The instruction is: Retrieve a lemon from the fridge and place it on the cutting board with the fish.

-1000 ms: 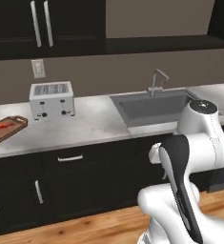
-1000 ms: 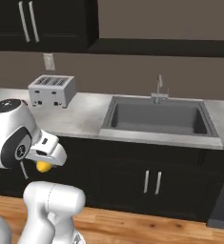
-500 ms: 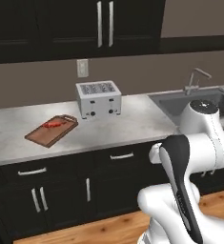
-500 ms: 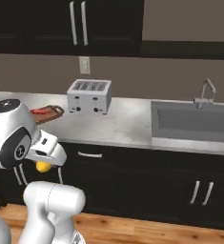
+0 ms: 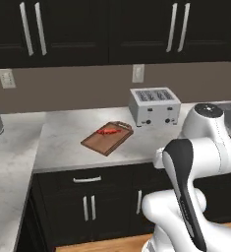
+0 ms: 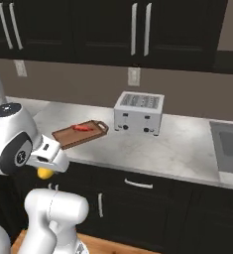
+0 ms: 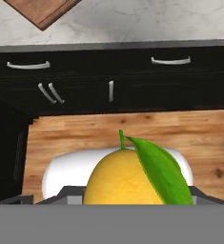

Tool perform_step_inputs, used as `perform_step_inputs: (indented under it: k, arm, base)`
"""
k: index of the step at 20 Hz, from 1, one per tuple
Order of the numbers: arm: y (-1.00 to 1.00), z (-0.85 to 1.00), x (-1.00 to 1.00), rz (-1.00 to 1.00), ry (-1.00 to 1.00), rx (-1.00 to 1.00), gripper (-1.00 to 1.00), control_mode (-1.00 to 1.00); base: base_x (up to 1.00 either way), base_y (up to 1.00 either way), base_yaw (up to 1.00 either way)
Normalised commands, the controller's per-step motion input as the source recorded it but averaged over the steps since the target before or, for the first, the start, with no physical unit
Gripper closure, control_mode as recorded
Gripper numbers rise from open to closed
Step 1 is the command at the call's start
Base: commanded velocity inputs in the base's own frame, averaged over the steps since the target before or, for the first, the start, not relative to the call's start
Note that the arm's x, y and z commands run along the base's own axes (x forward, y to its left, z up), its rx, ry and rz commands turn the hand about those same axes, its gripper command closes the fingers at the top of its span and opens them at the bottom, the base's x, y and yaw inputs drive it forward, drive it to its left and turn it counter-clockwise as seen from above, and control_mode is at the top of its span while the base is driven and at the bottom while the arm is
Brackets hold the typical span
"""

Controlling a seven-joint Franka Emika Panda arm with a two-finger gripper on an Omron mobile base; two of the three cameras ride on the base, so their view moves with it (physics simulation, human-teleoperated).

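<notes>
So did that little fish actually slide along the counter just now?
No. The fish lies on the board left of the toaster, as before; the picture shifted because the base drove.

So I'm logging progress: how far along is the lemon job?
Done: the lemon is out of the fridge, held at the gripper. In hand: carrying it, facing the counter. Left: setting it on the cutting board beside the fish, which lies there alone.

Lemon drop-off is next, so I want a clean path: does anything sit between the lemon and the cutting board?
Nothing visible blocks it. The lemon hangs in the gripper above counter height, in front of the cabinets. The cutting board lies near the counter's front, holding only the fish. The toaster stands apart, beside it.
</notes>
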Motion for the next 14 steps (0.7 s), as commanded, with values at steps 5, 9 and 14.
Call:
perform_step_inputs:
  k: [5,9,14]
  arm:
    - [0.0,0.0,0.0,0.0,0.0,0.0,1.0,1.0]
    - [0.0,0.0,0.0,0.0,0.0,0.0,1.0,1.0]
    - [0.0,0.0,0.0,0.0,0.0,0.0,1.0,1.0]
  base:
    - [0.29,0.39,0.34]
    - [0.6,0.01,0.33]
    - [0.69,-0.15,0.13]
